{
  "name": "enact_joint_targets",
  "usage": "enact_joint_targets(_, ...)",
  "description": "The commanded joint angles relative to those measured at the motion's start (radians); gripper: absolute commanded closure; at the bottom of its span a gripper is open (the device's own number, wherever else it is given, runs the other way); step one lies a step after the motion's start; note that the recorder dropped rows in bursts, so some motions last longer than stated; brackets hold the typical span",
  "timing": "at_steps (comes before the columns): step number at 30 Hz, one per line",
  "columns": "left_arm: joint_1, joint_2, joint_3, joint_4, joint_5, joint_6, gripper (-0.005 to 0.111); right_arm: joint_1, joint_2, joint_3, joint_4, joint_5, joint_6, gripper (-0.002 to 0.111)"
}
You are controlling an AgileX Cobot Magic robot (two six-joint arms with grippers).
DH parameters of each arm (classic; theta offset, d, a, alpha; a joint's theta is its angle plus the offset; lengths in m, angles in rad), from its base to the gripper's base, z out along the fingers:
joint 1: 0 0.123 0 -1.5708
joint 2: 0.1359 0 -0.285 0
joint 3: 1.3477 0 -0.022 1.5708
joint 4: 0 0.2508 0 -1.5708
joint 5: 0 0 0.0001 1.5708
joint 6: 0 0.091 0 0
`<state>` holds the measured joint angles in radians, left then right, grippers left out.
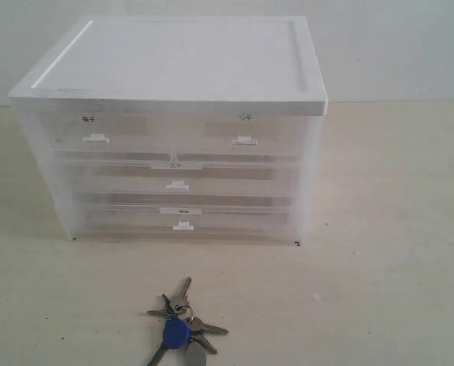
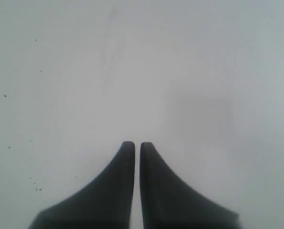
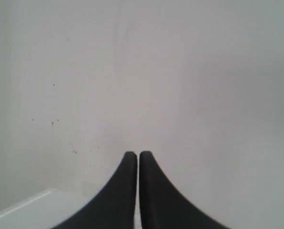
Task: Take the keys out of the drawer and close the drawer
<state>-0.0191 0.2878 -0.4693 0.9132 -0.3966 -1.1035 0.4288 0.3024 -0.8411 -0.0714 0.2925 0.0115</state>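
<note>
Exterior view: white-topped translucent drawer cabinet (image 1: pixel 174 61) stands on a pale table (image 1: pixel 379 267). The drawer (image 1: pixel 276 131) is the cabinet's top-right half-width one, with a faint label and a small white tab handle (image 1: pixel 244 141). It sits pushed in, flush with the cabinet front. The dark-labelled half-width drawer (image 1: pixel 97 136) beside it and the two full-width drawers (image 1: pixel 120 181) below are also flush. The keys (image 1: pixel 183 328) lie flat on the table in front of the cabinet, apart from it, roughly level with its middle. Their blue fob (image 1: pixel 176 332) lies on top of the bunch, with the grey tag (image 1: pixel 195 357) at the end farthest from the cabinet. No arms in this view.

Left wrist view: left gripper (image 2: pixel 133 145) has its dark fingers together with only a slit between them, holding nothing, against a blank pale surface.

Right wrist view: right gripper (image 3: pixel 134 155) is closed tight and empty. A white flat corner (image 3: pixel 32 210) shows near it; can't tell if it's the cabinet.
</note>
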Motion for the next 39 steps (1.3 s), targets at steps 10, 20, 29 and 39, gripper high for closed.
enact_joint_targets(10,-0.003,-0.255,0.149,-0.005,0.006,-0.007,0.102,0.0,-0.302,0.171,0.009,0.072,0.01,0.108)
enact_joint_targets(20,-0.003,-0.288,0.237,0.047,0.005,-0.007,0.102,0.0,-0.302,0.178,0.035,0.088,0.01,0.108)
enact_joint_targets(29,-0.003,-0.288,0.332,0.047,0.009,-0.007,0.102,0.0,-0.302,0.178,0.035,0.091,0.01,0.108)
enact_joint_targets(39,-0.003,-0.288,0.469,0.047,0.009,-0.007,0.102,0.0,-0.302,0.178,0.035,0.126,0.091,0.108)
